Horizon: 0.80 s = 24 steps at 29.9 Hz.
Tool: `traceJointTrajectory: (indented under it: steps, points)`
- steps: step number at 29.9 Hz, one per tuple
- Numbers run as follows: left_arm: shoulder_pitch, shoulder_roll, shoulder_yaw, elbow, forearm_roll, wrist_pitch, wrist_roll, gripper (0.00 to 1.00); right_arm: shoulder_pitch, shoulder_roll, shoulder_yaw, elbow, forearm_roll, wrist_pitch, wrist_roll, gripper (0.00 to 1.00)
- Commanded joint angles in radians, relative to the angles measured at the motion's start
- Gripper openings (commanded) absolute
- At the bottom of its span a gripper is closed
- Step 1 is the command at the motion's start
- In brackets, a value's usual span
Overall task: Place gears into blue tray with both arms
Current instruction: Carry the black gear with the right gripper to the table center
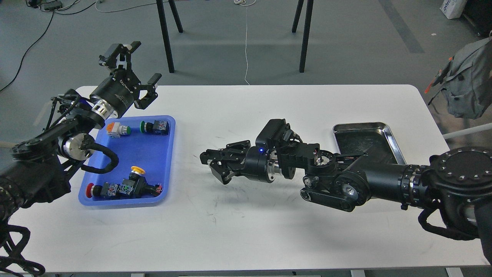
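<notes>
Gears are nowhere plainly visible; the blue tray (pixel 153 154) on the bench (pixel 269 231) holds only push-button switches (pixel 123 188). Left jaws (pixel 136 63) hang spread and empty above the tray's far corner; right jaws (pixel 210 163) sit low mid-bench, closure unclear. Next, I judge, calls for locating a gear.

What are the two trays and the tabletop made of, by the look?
Blue tray: likely moulded plastic, one even saturated colour, soft sheen, rounded rim. Silver tray: metal, probably stainless steel; bright mirror-like rim, floor dark and scuffed. Table: smooth white top, perhaps laminate, matte with faint dark scratches; core not visible.
</notes>
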Motion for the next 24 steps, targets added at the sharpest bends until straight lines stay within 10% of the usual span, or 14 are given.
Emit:
traceJointTrajectory:
  steps: [1,24]
  points:
    - [0.0,0.003,0.0,0.0,0.0,0.0,0.0,1.0,-0.009,0.001,-0.033,-0.003,-0.007,-0.002,0.008,0.01]
    - [0.014,0.025,0.0,-0.002,0.0,0.0,0.0,1.0,-0.04,0.001,-0.108,-0.003,-0.019,0.006,0.023,0.02]
